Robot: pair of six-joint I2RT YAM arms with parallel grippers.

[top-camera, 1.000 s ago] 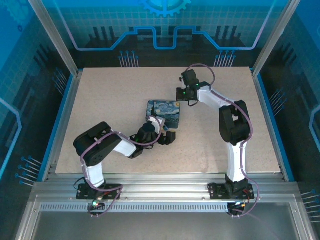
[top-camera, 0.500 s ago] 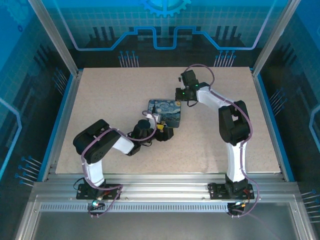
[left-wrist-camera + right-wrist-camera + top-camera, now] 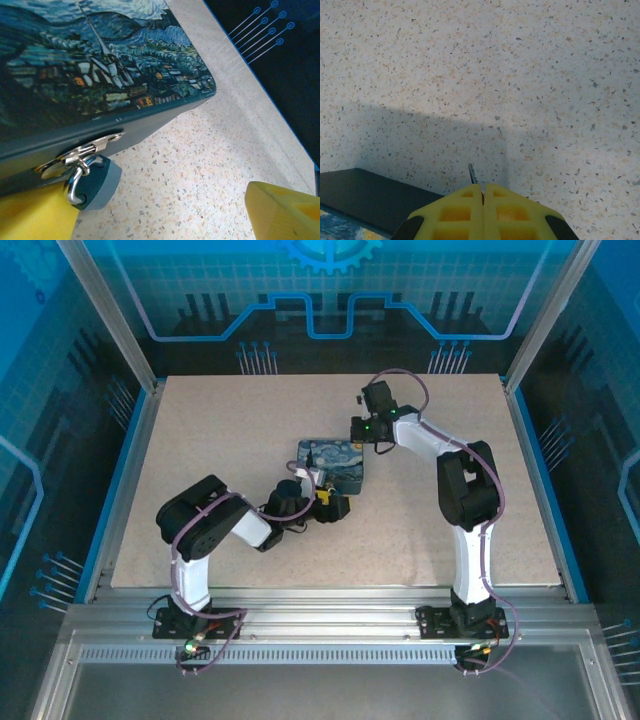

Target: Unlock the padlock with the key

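The padlock (image 3: 97,182) hangs by its shackle from the hasp (image 3: 80,152) on the near side of the tin (image 3: 332,462), which lies mid-table (image 3: 220,440). Its grey body is tilted, low by the surface. The left gripper (image 3: 326,504) sits low at that side with its jaws spread wide. The padlock is between them, just beside one yellow finger (image 3: 35,217). The right gripper (image 3: 362,430) hangs by the tin's far right corner, its fingers pressed together on the key (image 3: 471,174), whose blade pokes out.
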